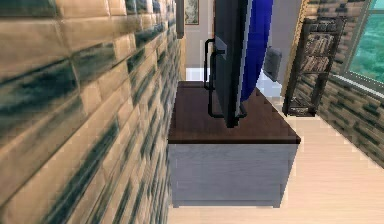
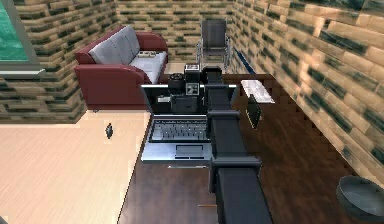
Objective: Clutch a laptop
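An open grey laptop (image 2: 178, 134) lies on a dark wooden table (image 2: 290, 150), its keyboard toward the table's near edge and its dark screen upright behind it. The arm (image 2: 228, 140) reaches up the picture along the laptop's right side. Its gripper (image 2: 172, 89) stands at the top edge of the laptop's screen, beside the small white marked squares. I cannot tell whether it touches the laptop or holds anything.
A white flat thing (image 2: 258, 90) lies on the table right of the arm, and a dark round thing (image 2: 360, 195) sits at the bottom right. Beyond are a red sofa (image 2: 122, 62) and a chair (image 2: 213, 40). Ahead, a TV (image 1: 238, 55) stands on a cabinet (image 1: 232, 150) by the brick wall (image 1: 70, 110).
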Available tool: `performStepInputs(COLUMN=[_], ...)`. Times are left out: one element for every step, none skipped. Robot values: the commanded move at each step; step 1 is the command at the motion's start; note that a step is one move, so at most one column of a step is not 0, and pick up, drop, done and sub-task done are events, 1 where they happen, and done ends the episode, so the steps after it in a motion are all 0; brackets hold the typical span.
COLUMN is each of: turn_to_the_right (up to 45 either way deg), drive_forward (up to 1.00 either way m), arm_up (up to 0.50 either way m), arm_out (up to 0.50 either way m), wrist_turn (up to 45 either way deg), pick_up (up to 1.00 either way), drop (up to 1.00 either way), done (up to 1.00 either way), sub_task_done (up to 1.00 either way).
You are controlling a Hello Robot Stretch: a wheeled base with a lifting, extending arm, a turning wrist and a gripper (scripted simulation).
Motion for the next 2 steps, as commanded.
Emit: performStepInputs(turn_to_the_right=[0.0,0.0], drive_forward=[0.0,0.0], arm_up=[-0.3,0.0], arm_out=[0.0,0.0], wrist_turn=[0.0,0.0], pick_up=[0.0,1.0], drop=[0.0,0.0], done=[0.0,0.0], sub_task_done=[0.0,0.0])
